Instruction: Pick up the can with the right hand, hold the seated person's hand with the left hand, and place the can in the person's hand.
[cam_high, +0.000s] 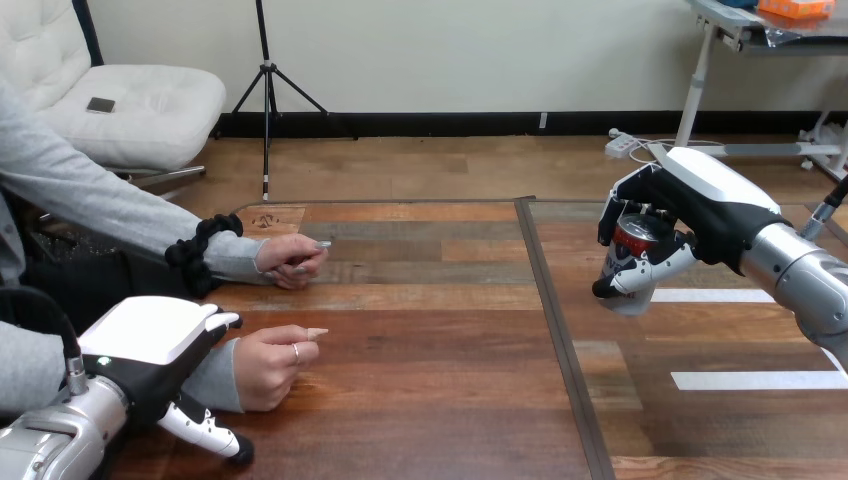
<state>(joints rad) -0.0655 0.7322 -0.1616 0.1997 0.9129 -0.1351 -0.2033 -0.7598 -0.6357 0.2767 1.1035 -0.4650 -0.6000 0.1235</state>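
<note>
Right hand (700, 210) in the upper right of the frame has its fingers curled round the can (635, 238), holding it off the desk (430, 340). The can is white with a red band below the silver top rim, upright and mostly covered. Left hand (150, 345) at lower left sits against the person's sleeved wrist, just behind the person's hand (270, 365); it is open and grips nothing.

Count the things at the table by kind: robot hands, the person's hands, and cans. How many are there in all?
Robot hands: 2, left hand and right hand
Person's hands: 2, upper hand and lower hand
Can: 1, in the right hand
Total: 5
</note>
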